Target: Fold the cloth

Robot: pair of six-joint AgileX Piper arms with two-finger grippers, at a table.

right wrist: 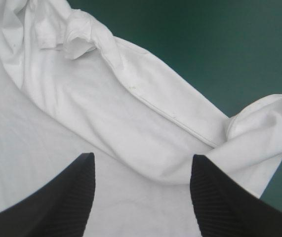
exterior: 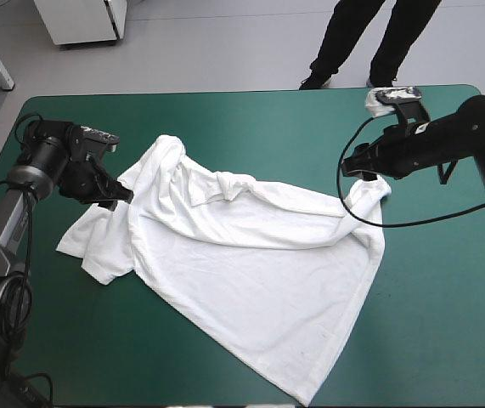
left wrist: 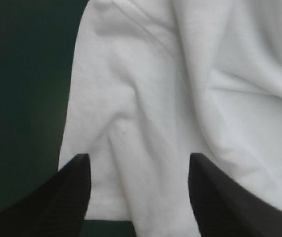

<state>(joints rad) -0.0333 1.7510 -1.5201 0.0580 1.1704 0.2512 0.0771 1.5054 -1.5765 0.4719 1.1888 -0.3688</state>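
The white T-shirt (exterior: 242,263) lies spread but wrinkled across the middle of the teal-green table, its hem toward the right. My left gripper (exterior: 113,195) hovers at the shirt's left sleeve, open, with white cloth (left wrist: 145,113) lying between and ahead of its fingers (left wrist: 71,192). My right gripper (exterior: 363,174) stands open over the shirt's far hem corner (exterior: 371,194). In the right wrist view the shirt (right wrist: 106,128) fills the space ahead of the fingers (right wrist: 220,197), with the bunched collar (right wrist: 79,37) farther off.
Bare teal-green cover (exterior: 446,280) stretches to the right of the shirt and along the far edge (exterior: 250,106). The near left corner of the table (exterior: 98,340) is also bare cover.
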